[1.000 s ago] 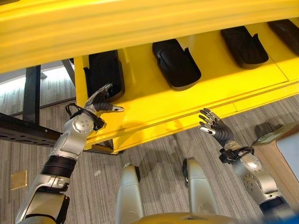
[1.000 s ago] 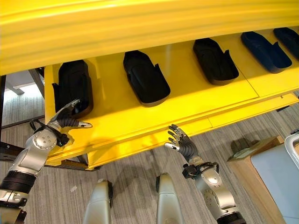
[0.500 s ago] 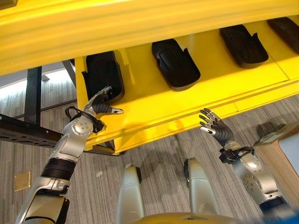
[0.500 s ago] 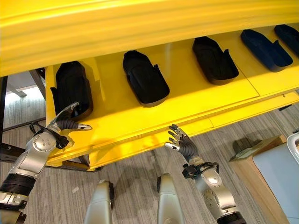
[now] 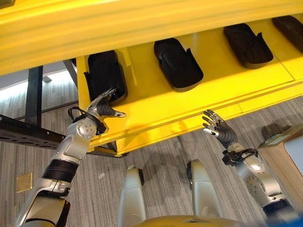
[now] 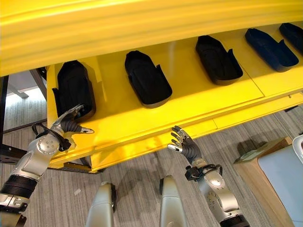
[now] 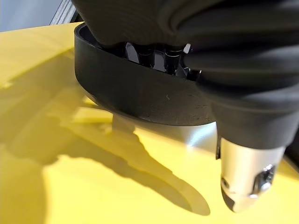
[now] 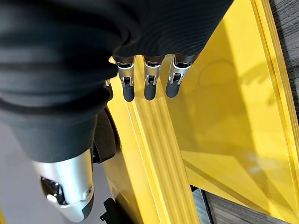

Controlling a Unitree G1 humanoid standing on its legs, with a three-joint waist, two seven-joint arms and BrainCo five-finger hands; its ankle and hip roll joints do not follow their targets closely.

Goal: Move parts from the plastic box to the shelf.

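Five dark parts lie in a row on the yellow shelf (image 5: pixel 222 90); we see the farthest one cut off by the frame edge. They are matte, moulded plastic, oblong and hollow like shallow shoes. Our left hand (image 5: pixel 100 108) is at the near end of the leftmost part (image 5: pixel 105 74), fingers reaching onto its rim and thumb sticking out sideways over the glossy shelf. From the wrist view the part's curved wall (image 7: pixel 140 93) hides the fingertips, so we cannot tell whether they grip it. Our right hand (image 5: pixel 218 128) hangs just before the shelf's front lip, fingers spread and straight, holding nothing. To the right of that hand a wooden box corner (image 5: pixel 284 146) is cropped; its contents are unclear.
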